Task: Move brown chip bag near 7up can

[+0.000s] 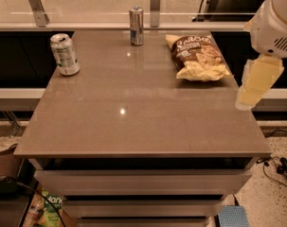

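Gripper: the pale yellow gripper hangs off the right edge of the table, below the white rounded arm housing, pointing down and slightly to the left.
Gripper state: it is fully open; it holds nothing and touches nothing.
Brown chip bag: the brown chip bag lies flat on the far right part of the tabletop, dark brown in the middle with pale yellow ends and pictured chips on its face.
Bag lettering: white script runs across the upper half of the bag; the words cannot be read.
Bag relative to gripper: the bag lies to the left of the gripper and a little farther back, near it but apart, with the table's right edge between them.
7up can: the 7up can stands upright near the far left edge of the table, silvery-white with green print that cannot be read, well apart from the bag.
Second can: a slimmer silver-and-blue can stands upright at the far edge, between the 7up can and the bag.
Below the table: a green package lies on the floor at lower left.
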Motion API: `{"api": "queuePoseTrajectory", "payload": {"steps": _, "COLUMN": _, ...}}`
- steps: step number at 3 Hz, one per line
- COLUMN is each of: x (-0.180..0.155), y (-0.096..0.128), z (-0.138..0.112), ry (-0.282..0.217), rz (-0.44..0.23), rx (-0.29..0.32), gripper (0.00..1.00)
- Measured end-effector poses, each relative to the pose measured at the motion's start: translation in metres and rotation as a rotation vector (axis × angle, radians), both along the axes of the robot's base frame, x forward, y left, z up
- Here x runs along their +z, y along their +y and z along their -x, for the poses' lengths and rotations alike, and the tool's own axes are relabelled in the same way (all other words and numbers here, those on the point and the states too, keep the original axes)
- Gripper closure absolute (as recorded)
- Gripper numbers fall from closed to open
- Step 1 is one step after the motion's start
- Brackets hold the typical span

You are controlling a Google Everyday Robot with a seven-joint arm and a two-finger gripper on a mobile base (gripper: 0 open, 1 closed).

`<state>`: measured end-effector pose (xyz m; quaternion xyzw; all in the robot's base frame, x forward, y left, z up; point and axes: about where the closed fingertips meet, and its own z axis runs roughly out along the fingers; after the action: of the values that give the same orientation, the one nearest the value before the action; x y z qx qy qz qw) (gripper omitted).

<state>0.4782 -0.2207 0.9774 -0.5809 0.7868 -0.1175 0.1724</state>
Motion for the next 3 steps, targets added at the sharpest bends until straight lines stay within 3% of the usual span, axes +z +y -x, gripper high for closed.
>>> {"api": "queuePoseTrajectory", "payload": {"steps": 1, "x": -0.007, "y": -0.007, "z": -0.023, "ry": -0.046, "rz": 0.039, "rx": -0.006, "gripper": 0.00}}
{"api": "queuePoseTrajectory", "payload": {"steps": 3, "x": -0.015, "y": -0.012, "z": -0.066, "ry": -0.117, "rz": 0.036, "rx": 0.021, "gripper": 0.00}}
